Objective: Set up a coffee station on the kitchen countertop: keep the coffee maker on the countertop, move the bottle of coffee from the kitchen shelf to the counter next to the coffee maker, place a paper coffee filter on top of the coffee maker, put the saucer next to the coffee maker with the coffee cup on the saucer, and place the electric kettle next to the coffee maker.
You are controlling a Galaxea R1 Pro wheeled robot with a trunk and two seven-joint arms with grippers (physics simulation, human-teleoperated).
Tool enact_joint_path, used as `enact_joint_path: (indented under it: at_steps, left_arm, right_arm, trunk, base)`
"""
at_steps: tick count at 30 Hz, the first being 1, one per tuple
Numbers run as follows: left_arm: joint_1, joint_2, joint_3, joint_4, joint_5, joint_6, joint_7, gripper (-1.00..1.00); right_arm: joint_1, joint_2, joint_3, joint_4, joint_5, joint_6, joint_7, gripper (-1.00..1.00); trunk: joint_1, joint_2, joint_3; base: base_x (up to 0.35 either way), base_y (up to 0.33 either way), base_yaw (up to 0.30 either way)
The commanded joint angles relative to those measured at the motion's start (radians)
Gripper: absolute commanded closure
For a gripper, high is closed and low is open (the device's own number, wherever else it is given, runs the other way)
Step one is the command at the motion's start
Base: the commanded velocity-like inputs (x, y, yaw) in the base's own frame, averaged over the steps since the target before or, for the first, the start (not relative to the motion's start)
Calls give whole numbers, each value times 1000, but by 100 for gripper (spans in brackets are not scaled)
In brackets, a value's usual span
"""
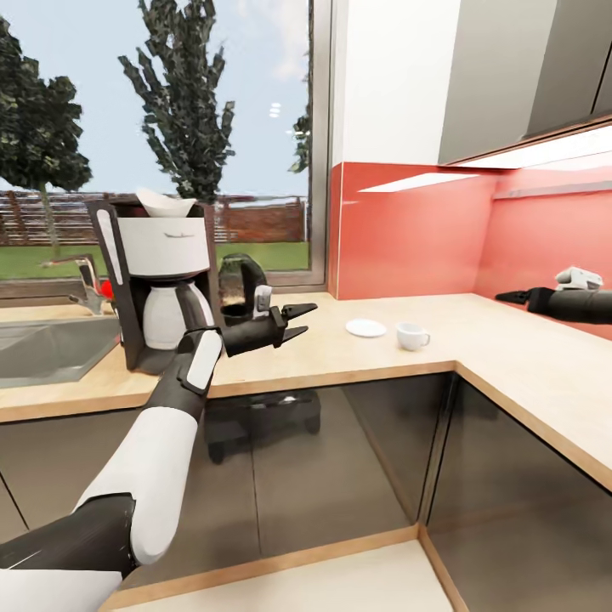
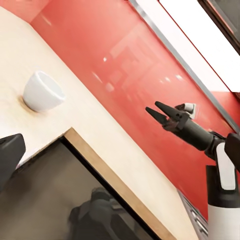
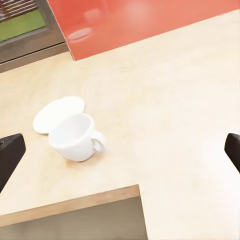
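The coffee maker [image 1: 161, 280] stands on the kitchen countertop [image 1: 340, 353] beside the sink, with a white paper coffee filter [image 1: 166, 202] on top. The dark electric kettle [image 1: 242, 285] stands just to the right of it by the window. My left gripper [image 1: 303, 321] hovers open and empty in front of the kettle. Further right the saucer [image 1: 365, 327] [image 3: 57, 112] lies flat, and the coffee cup [image 1: 412, 337] [image 2: 42, 91] [image 3: 75, 137] stands on the worktop beside it. My right gripper [image 1: 508, 297] [image 2: 159, 111] [image 3: 121, 150] is open in the air over the corner worktop, facing the cup. The bottle of coffee and the kitchen shelf are out of view.
A steel sink [image 1: 51, 348] with a tap [image 1: 85, 272] is set in the worktop left of the coffee maker. A red backsplash [image 1: 408, 229] and grey wall cabinets [image 1: 510, 76] line the corner. Dark base cabinets [image 1: 340, 459] run under the L-shaped worktop.
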Motion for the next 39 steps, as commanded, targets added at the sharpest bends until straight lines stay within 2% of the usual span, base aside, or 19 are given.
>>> enact_joint_path:
  at_steps: [1, 13, 20, 25, 32, 39]
  left_arm:
    - [-1, -1, 4, 0, -5, 4, -6, -100]
    - [-1, -1, 4, 0, -5, 4, -6, -100]
    - [-1, -1, 4, -1, -5, 4, -6, -100]
    - [-1, -1, 3, 2, -5, 4, -6, -100]
    - [-2, -1, -10, 44, -5, -2, -3, -100]
    - [-2, -1, -7, 56, -5, -4, -3, -100]
  right_arm:
    - [-2, -2, 2, 6, 10, 2, 15, -100]
    - [-2, -4, 4, 17, 8, 2, 48, -100]
    - [-1, -4, 7, 16, 8, 1, 55, -100]
    - [-1, -4, 10, 16, 8, 0, 93, -100]
    - [1, -1, 14, 16, 8, 0, 107, -100]
    - [2, 1, 14, 16, 8, 0, 108, -100]
  trunk:
    - [0, -1, -1]
    - [0, -1, -1]
    - [0, -1, -1]
    - [0, -1, -1]
    - [0, -1, -1]
    - [0, -1, -1]
  base:
    - [125, -1, 0]
    - [118, -2, 0]
    - [128, -144, 0]
    - [38, -42, 0]
    - [6, -6, 0]
    - [0, 0, 0]
